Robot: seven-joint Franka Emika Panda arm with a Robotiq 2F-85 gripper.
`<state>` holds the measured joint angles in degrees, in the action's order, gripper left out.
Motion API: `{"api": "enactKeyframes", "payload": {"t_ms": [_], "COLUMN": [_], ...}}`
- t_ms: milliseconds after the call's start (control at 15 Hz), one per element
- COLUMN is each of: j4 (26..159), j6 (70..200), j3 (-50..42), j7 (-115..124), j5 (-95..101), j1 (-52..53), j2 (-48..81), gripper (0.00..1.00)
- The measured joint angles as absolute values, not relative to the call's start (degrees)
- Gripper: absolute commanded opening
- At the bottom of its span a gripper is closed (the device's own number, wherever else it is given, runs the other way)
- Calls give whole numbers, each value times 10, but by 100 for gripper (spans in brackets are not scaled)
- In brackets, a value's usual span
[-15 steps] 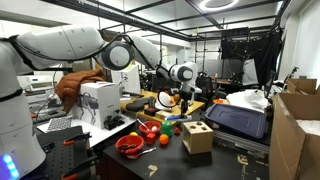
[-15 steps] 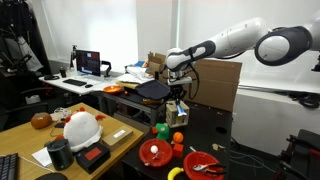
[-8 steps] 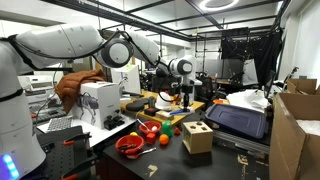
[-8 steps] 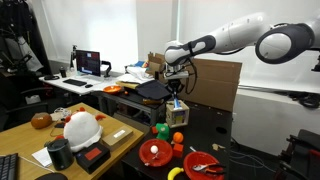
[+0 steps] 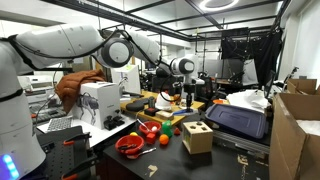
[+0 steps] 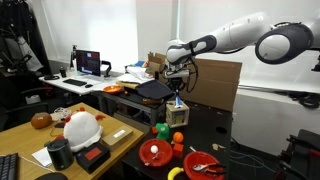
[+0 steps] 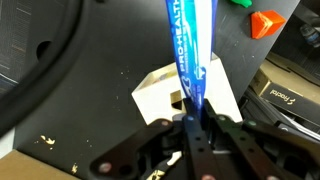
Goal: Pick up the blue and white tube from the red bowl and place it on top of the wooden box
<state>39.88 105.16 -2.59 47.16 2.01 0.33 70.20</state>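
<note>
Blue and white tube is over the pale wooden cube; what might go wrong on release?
1. The gripper pinches the blue and white tube by one end, so it sticks out sideways above the pale wooden cube; released so, it may topple off.
2. The cube's top looks small; an off-centre drop could roll onto the black table.

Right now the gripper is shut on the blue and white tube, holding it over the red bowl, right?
Wrong place. The gripper is shut on the blue and white tube, but holds it over the wooden box, as the wrist view shows.
</note>
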Motion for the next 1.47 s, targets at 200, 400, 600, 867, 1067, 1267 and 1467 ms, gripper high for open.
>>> {"api": "enactKeyframes", "payload": {"t_ms": [200,400,600,867,1067,1267,1467], "j4": [394,384,372,355,345,336,333], "j6": [1051,1051,1053,1071,1097,1110,1111], "j3": [-27,-28,-28,-25,-25,-27,-27], "j7": [476,476,477,494,510,522,534], "j5": [20,20,20,20,20,20,20], "j1": [-14,-32,-38,-29,-17,-10,-9], "j2": [703,705,712,729,742,749,753], "gripper": [3,3,3,3,3,3,3]}}
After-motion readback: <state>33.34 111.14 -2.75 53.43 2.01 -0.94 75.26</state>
